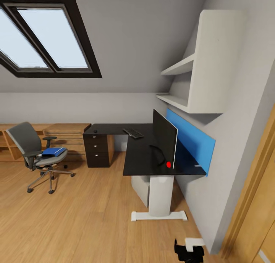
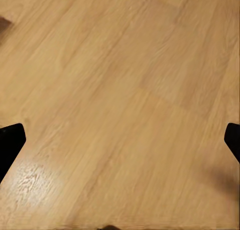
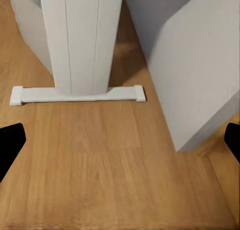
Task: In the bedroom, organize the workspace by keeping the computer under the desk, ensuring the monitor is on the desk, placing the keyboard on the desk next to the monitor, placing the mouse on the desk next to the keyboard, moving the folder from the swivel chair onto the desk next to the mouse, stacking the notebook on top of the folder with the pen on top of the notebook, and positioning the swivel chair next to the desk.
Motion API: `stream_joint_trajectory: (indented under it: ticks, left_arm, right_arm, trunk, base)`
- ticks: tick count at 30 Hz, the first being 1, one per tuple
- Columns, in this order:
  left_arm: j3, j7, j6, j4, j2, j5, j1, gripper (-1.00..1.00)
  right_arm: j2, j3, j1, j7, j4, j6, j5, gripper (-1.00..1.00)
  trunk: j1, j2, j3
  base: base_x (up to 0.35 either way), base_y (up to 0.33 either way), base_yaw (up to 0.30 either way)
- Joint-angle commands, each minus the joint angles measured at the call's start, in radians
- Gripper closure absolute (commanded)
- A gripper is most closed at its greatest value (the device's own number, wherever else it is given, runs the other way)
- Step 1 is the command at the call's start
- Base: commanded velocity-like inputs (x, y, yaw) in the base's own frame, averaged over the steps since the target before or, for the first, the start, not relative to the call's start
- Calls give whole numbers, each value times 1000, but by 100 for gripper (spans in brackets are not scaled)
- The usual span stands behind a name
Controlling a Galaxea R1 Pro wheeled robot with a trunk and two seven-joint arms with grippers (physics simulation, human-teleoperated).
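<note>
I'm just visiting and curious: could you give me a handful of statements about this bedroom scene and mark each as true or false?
1. The blue folder lies on the seat of the swivel chair. True.
2. The monitor stands on the floor. False: it stands on the black desk.
3. The keyboard is on the desk. True.
4. The swivel chair is tucked right against the desk. False: it stands apart on the wooden floor, beyond the drawer unit.
5. The left gripper is holding the mouse. False: its fingers are spread over bare floor; a small dark thing that looks like the mouse sits on the desk.
</note>
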Motion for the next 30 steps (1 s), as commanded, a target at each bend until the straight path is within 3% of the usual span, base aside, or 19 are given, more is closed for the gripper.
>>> stream_joint_trajectory:
  ticks: [1,13,16,20,30]
  left_arm:
    - [-2,-6,-1,10,0,9,0,-100]
    - [0,-51,-1,68,8,14,0,-100]
    - [1,-63,-1,69,14,36,0,-100]
    - [0,-79,-6,69,16,87,0,-100]
    - [0,-84,-69,78,16,103,0,-100]
  right_arm:
    - [-3,-7,7,7,4,-3,11,-100]
    - [-8,-7,47,49,9,-4,10,-100]
    - [-7,-7,52,51,8,-4,10,-100]
    - [-3,-7,54,52,8,-6,10,-100]
    - [2,-6,55,54,8,-6,10,-100]
  trunk:
    - [-4,6,2]
    - [-50,90,40]
    - [-61,111,49]
    - [-61,111,49]
    - [-61,111,49]
  base:
    - [0,0,0]
    - [0,0,0]
    - [0,0,0]
    - [0,0,0]
    - [0,1,0]
